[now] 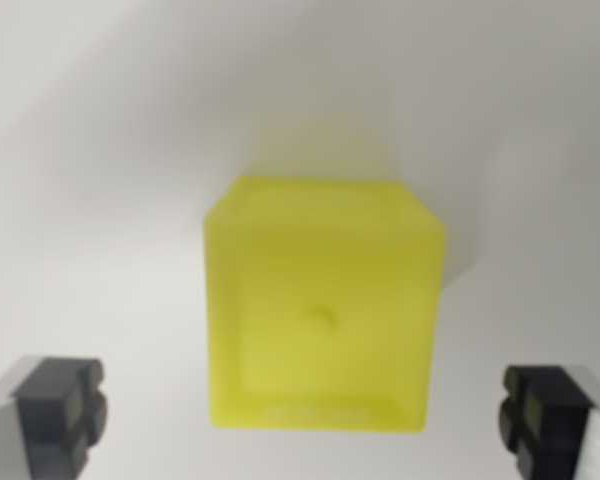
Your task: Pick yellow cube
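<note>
A yellow cube (323,305) fills the middle of the wrist view, resting on a white surface (100,150). Its top face has a raised border and a small bump at the centre. My gripper (305,415) is open, its two dark fingertips showing at the bottom corners: one fingertip (62,410) at the wrist view's left, the other fingertip (545,415) at the wrist view's right. The cube lies between them, nearer the top of the picture than the fingertips, with clear gaps on both sides. Neither fingertip touches it.
Only the plain white surface surrounds the cube, with a soft shadow along its upper and right sides.
</note>
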You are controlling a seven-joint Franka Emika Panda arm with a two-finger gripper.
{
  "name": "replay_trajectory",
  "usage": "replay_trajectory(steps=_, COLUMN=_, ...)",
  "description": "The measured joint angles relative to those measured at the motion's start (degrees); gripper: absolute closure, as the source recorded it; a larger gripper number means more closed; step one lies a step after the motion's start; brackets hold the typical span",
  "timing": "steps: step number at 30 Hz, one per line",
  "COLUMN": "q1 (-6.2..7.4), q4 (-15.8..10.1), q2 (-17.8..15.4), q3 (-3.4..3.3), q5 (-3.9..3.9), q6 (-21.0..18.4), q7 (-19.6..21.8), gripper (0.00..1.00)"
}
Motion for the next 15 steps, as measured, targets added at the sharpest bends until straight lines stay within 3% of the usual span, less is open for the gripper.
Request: replay_trajectory(steps=15, q1=-0.09, q4=1.2, q2=5.2, q3=0.02, q5=0.06, q6=3.8, q7=0.2, gripper=0.00)
